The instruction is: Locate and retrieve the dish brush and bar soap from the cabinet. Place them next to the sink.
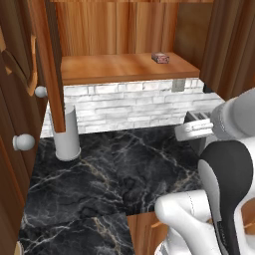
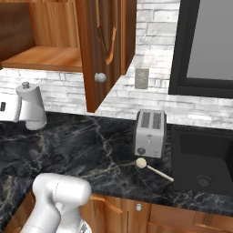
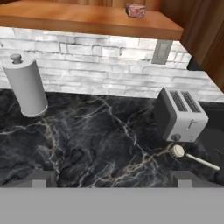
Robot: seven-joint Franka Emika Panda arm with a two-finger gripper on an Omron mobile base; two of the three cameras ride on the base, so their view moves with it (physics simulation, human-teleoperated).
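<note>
Hovering above the bench [image 3: 87, 140], the claw [image 3: 111, 181] stands with its two dark fingertips spread fully wide and holds nothing; it looks down and forward over the dark marble top toward the brick wall.

Below and to the right of the claw, the dish brush [image 3: 192, 156] lies flat on the bench, round head just beside the front of the silver toaster [image 3: 181, 114], thin handle pointing toward the sink [image 2: 205, 159]. In the right base view the dish brush [image 2: 154, 169] rests between the toaster [image 2: 150, 133] and the sink rim, near the basin. This part of the task appears complete.

Farther out, a grey paper-towel roll [image 3: 25, 85] stands upright on the bench at the left, against the wall.

Above the wall, the cabinet [image 1: 119, 30] is open, both doors [image 2: 98, 50] swung out. The bar soap [image 1: 160, 58] sits on the plank shelf, toward the right end and well apart from the claw. In the hand view the bar soap [image 3: 135, 10] is at the top edge.

Remaining, as judged: reach up to the shelf, grasp the soap, and set it beside the sink.
</note>
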